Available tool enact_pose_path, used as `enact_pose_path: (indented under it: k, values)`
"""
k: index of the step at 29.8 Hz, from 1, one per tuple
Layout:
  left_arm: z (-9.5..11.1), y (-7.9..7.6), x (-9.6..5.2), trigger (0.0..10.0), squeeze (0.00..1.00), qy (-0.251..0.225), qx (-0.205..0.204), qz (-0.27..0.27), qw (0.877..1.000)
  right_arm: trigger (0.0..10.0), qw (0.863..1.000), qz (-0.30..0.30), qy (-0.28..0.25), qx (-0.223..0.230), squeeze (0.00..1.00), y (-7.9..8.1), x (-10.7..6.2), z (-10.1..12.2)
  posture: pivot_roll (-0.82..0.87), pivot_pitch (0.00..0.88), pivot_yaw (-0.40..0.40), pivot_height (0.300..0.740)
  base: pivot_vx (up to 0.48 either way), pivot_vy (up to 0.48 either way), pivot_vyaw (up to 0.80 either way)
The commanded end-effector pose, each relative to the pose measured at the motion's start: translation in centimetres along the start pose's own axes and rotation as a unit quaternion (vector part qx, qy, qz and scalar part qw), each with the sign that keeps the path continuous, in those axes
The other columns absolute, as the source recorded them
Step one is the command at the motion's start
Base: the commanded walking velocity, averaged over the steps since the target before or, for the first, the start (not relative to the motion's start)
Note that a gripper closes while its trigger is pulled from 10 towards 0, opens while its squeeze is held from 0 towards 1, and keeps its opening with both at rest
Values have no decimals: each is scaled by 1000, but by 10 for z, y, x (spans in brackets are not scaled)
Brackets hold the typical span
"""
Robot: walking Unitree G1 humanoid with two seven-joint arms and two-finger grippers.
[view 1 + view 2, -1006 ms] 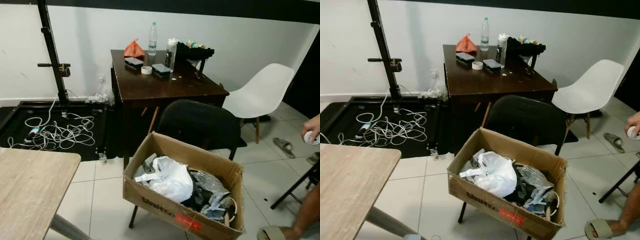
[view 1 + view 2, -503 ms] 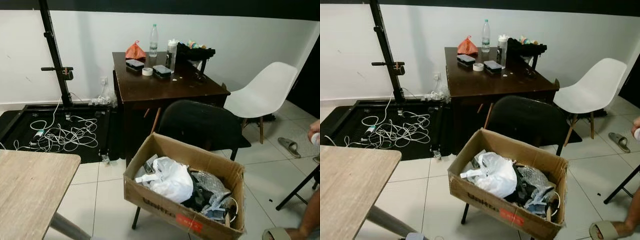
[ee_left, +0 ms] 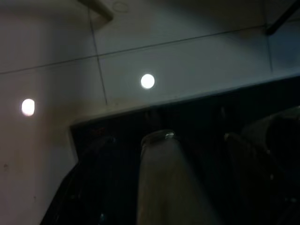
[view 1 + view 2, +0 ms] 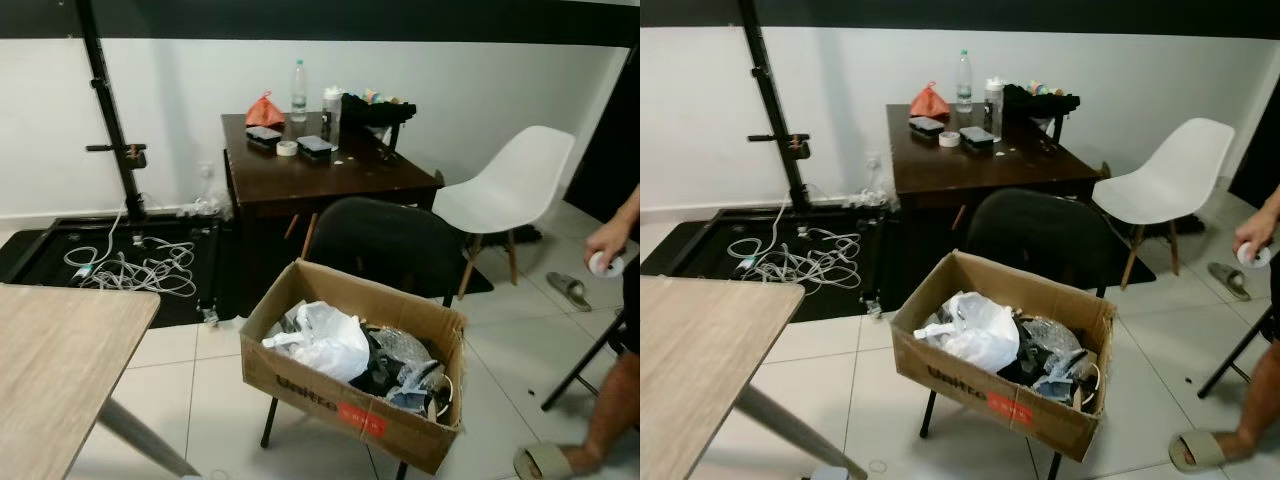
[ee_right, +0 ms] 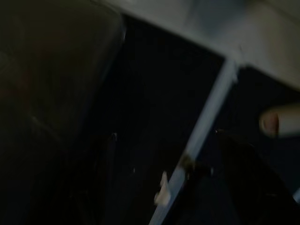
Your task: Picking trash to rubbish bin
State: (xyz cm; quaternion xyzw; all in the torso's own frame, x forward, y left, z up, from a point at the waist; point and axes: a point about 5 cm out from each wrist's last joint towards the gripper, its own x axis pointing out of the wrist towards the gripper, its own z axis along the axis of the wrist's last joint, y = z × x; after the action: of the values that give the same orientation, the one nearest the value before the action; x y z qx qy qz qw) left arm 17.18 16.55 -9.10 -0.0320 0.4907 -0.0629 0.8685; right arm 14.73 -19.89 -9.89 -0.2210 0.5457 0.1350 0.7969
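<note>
An open cardboard box [image 4: 330, 392] serves as the rubbish bin and rests on the seat of a black chair [image 4: 385, 245] in front of me. It holds a crumpled white plastic bag [image 4: 322, 340], clear wrapping and dark scraps [image 4: 400, 370]. At the right edge a person's hand holds a small white object [image 4: 603, 264]. My left gripper [image 3: 164, 147] hangs low over pale floor tiles in a very dark left wrist view. My right gripper [image 5: 168, 150] is in deep shade beside a pale bar.
A dark wooden table [image 4: 320, 170] behind the chair carries a bottle, tape roll, orange bag and boxes. A light wooden table [image 4: 50, 370] is at front left. White chair [image 4: 510, 185], cables on a black mat [image 4: 130, 270], black stand pole [image 4: 105, 110], slipper [image 4: 570, 290].
The whole picture has shifted and things look smaller, so the camera has moved back. The person's hand with the white object has come further into view at the right.
</note>
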Motion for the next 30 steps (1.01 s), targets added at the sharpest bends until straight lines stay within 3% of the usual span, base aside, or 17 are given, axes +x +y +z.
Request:
enact_pose_path:
  k: [1, 30]
  values:
    - [-3, 1, 0, 10000, 0, 8, 6, -1, 1000, 10000, 1000, 11, -3, 6, 0, 6, 0, 1, -112, 30, 14, 740, -300, 0, 0]
    - [-2, -4, 0, 10000, 0, 12, 27, -19, 999, 10000, 1000, 16, 19, 11, 0, 14, -1, -17, -146, 56, 36, 740, -303, 0, 0]
